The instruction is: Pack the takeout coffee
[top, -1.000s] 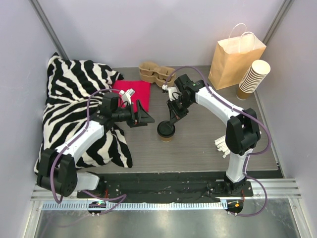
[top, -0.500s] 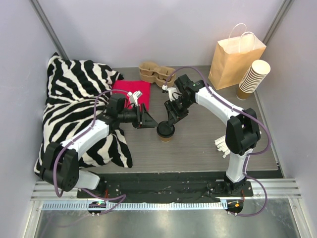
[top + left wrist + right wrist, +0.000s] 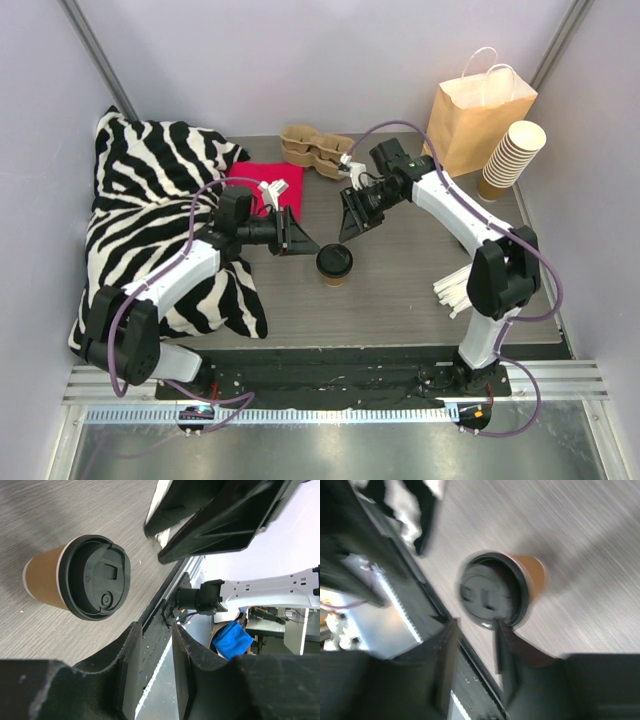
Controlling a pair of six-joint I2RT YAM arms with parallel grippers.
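Note:
The takeout coffee (image 3: pixel 334 263), a small tan cup with a black lid, stands upright on the grey table between my two grippers. My left gripper (image 3: pixel 304 245) lies level just left of the cup, its jaws partly open with nothing between them. In the left wrist view the coffee (image 3: pixel 82 582) sits up and to the left of the left gripper (image 3: pixel 156 632). My right gripper (image 3: pixel 347 234) hangs above and just behind the cup, open and empty. The blurred right wrist view shows the coffee's lid (image 3: pixel 490 590) just beyond the right gripper (image 3: pixel 475 627). The paper bag (image 3: pixel 476 118) stands upright at the back right.
A tall stack of lidless cups (image 3: pixel 512 155) leans beside the bag. A pulp cup carrier (image 3: pixel 313 147) sits at the back centre and a red cloth (image 3: pixel 268 185) lies behind the left gripper. A zebra pillow (image 3: pixel 150 215) fills the left side. White sticks (image 3: pixel 452 293) lie by the right arm.
My right gripper has opened and pulled up and back. My left gripper has moved right toward the cup, and its jaws have narrowed.

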